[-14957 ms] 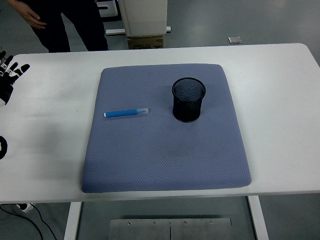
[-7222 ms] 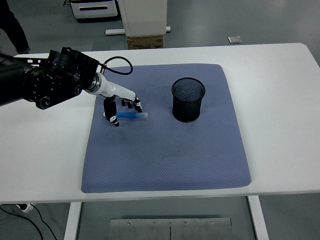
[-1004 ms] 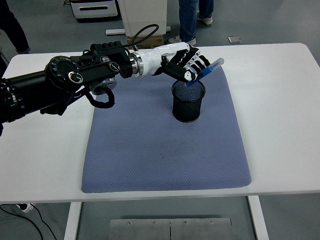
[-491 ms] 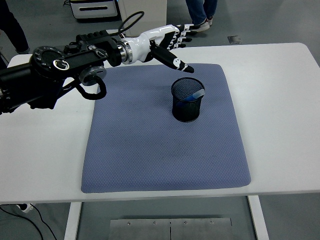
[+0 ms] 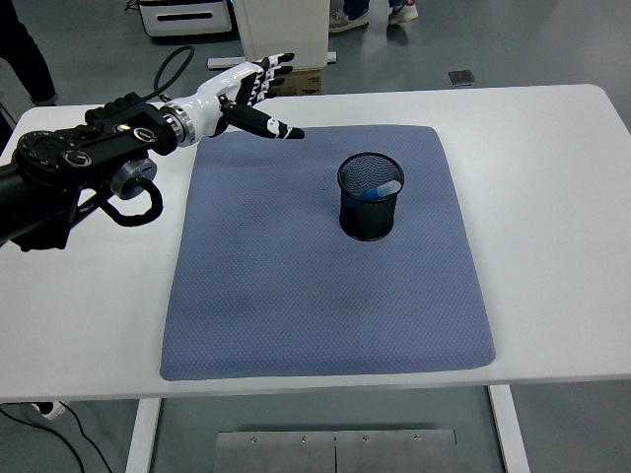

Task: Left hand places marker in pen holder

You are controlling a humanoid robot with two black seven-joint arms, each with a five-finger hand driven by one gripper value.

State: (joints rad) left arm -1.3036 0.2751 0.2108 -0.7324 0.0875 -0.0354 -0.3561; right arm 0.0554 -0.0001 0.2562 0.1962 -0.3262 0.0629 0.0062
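The blue marker [image 5: 378, 189] leans inside the black mesh pen holder [image 5: 371, 197], its pale cap against the right rim. The holder stands upright on the blue-grey mat [image 5: 325, 251], right of the mat's middle. My left hand [image 5: 254, 97] hovers above the mat's far left corner, well left of the holder, with white and black fingers spread and nothing in them. Its black arm runs off to the left edge. The right arm does not show.
The mat covers the middle of the white table [image 5: 552, 207]. Beyond the table's far edge stand a white cabinet [image 5: 284, 30] and a cardboard box [image 5: 304, 82]. A person's feet [image 5: 373, 12] show at the top.
Since a second ago my left hand drew back to the left, away from the holder.
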